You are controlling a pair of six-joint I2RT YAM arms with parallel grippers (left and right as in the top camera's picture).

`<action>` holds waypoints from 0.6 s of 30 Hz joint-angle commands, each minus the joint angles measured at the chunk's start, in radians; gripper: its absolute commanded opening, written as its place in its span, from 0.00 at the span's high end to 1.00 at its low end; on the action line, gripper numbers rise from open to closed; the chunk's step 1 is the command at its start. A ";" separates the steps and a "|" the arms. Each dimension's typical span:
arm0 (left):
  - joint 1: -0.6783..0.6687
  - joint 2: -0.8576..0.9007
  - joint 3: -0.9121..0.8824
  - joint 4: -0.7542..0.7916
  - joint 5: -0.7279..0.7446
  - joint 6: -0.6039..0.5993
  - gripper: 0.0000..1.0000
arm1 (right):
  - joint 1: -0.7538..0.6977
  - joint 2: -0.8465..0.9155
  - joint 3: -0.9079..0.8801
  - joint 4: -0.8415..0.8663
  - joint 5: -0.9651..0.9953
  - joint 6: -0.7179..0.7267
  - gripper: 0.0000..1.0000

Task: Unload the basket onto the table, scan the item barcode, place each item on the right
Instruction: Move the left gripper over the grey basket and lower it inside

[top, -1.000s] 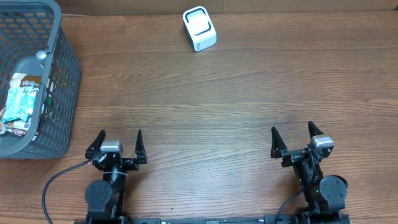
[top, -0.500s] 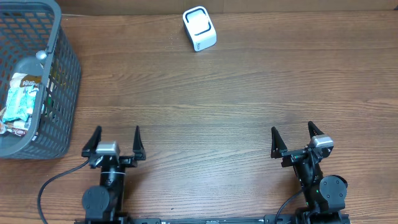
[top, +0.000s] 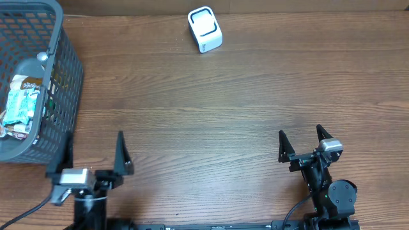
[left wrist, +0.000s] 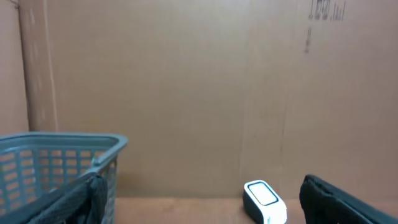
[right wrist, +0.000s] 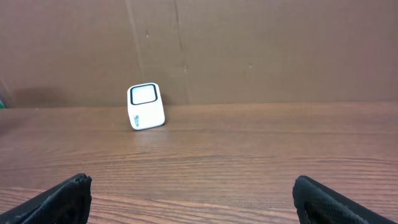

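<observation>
1. Several packaged items [top: 19, 102] lie heaped in the grey basket [top: 69, 76] at the far left of the counter [top: 223, 108], none lifted yet.
2. White scanner [top: 205, 29] stands at the far edge, window facing the arms, ready for a barcode.
3. Left pincer [top: 93, 145] hangs spread beside the basket, probably to reach in.
4. Right pincer [top: 300, 134] rests spread, empty, well apart.

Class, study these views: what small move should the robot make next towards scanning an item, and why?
Probably swing the left hand over the basket and lower toward the packet inside: that hand stands open, empty and nearest; the right hand is open too. The scanner stands far across the table.
</observation>
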 commanded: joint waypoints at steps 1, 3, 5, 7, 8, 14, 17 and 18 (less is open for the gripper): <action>0.000 0.101 0.182 -0.138 0.002 0.019 0.00 | -0.003 -0.009 -0.010 0.003 0.009 0.007 0.00; 0.000 0.159 0.267 -0.224 0.002 0.017 0.00 | -0.003 -0.009 -0.010 0.003 0.009 0.007 0.00; 0.000 0.236 0.372 -0.330 0.002 0.014 0.00 | -0.003 -0.009 -0.010 0.003 0.009 0.007 0.00; 0.000 0.323 0.483 -0.442 0.005 0.014 0.01 | -0.003 -0.009 -0.010 0.003 0.009 0.007 0.00; 0.000 0.367 0.536 -0.498 0.005 0.011 0.00 | -0.003 -0.009 -0.010 0.003 0.009 0.007 0.00; 0.000 0.676 0.863 -0.862 0.005 -0.024 0.00 | -0.003 -0.009 -0.010 0.003 0.009 0.007 0.00; 0.000 0.819 0.995 -1.016 0.008 -0.031 0.00 | -0.003 -0.009 -0.010 0.003 0.009 0.007 0.00; 0.000 0.866 1.034 -1.062 0.011 -0.031 0.00 | -0.003 -0.009 -0.010 0.003 0.009 0.007 0.00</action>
